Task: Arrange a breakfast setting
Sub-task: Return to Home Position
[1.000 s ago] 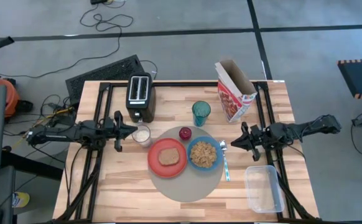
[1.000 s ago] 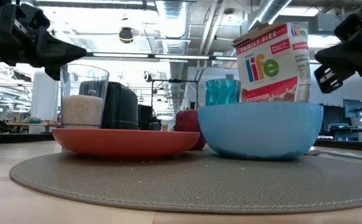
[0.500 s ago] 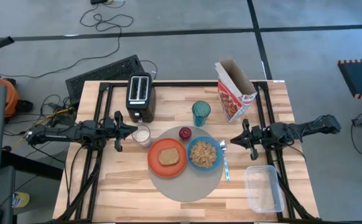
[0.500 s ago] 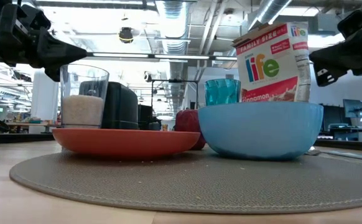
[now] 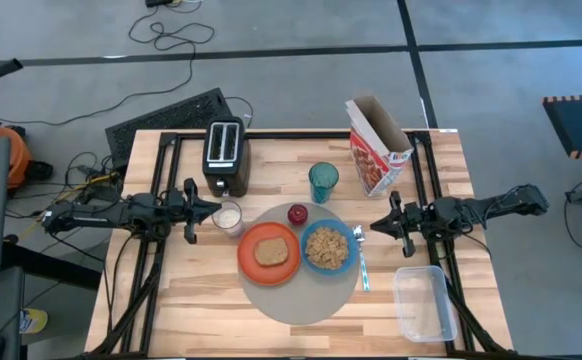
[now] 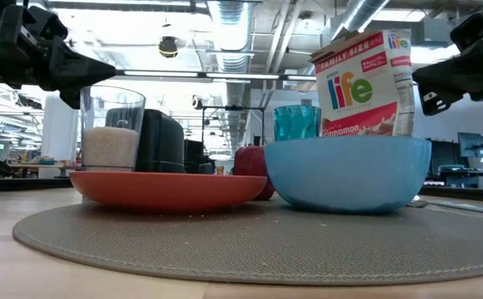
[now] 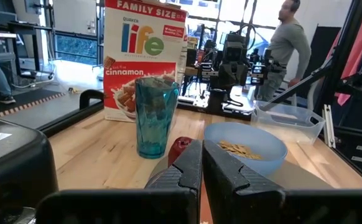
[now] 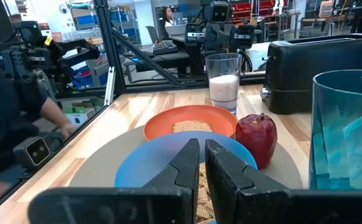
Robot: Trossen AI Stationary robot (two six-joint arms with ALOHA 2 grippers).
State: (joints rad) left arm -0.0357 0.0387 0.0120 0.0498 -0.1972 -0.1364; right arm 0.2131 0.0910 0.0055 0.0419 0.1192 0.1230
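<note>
Looks like homing, setting done: plate [image 5: 246,250], bowl [image 5: 352,245], red fruit [image 5: 298,214] on the mat [image 5: 296,295], spoon [image 5: 361,262] at its right edge, left gripper [image 5: 214,210] and right gripper [image 5: 375,229] flanking it, pinched shut, empty, needing only to retract.

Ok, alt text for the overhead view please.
A round mat carries a red-orange plate with toast, a blue bowl of cereal and a red fruit. The left end effector and right end effector hover either side of it.

Bright, even overhead light; ceiling strips [image 6: 229,18] glare in low view; soft shadows on table [image 5: 211,300].
</note>
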